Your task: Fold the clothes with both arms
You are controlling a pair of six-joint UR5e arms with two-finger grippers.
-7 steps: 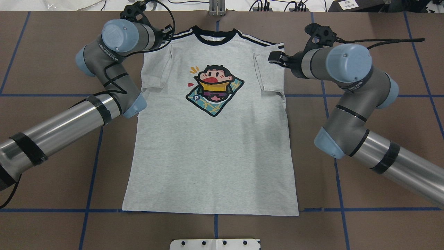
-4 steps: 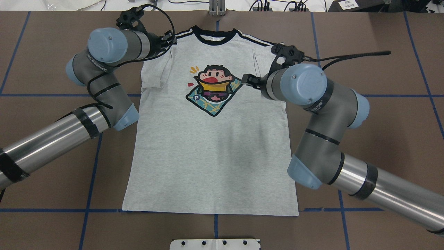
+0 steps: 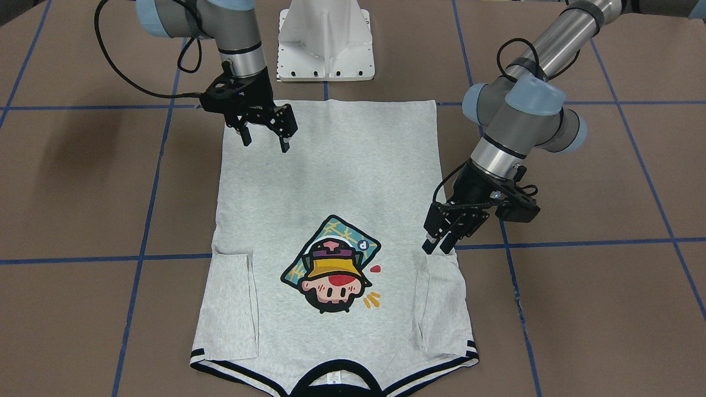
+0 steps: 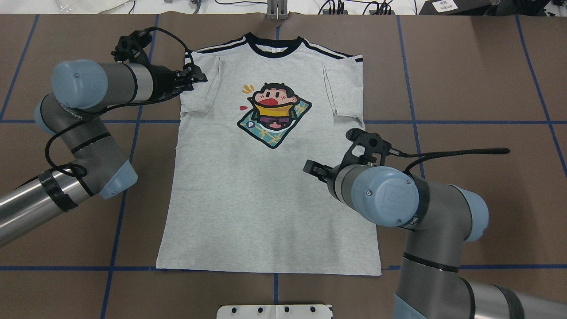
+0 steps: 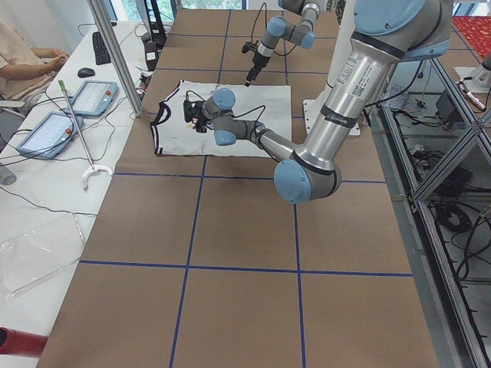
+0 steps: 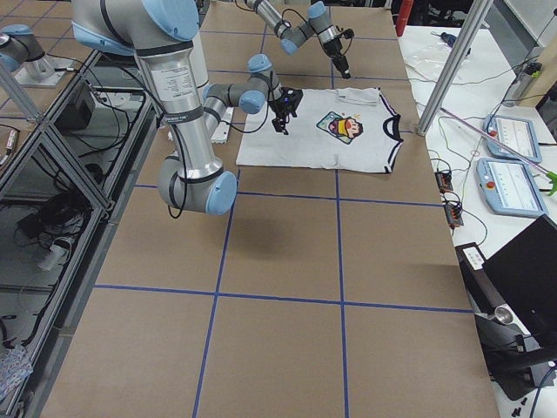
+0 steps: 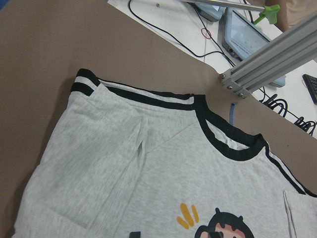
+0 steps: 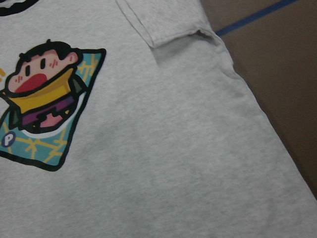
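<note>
**T-shirt** (image 3: 331, 182) (soft heather-grey knit, black ribbed collar, both sleeves folded inward) lying flat, print upward, on the brown table (image 3: 579, 309) with its blue grid lines. Left gripper (image 3: 438, 247) at the shirt's edge beside one folded sleeve, jaws narrowly apart, empty. Right gripper (image 3: 265, 144) above the shirt's body near its side edge, jaws spread wide, empty.
</note>
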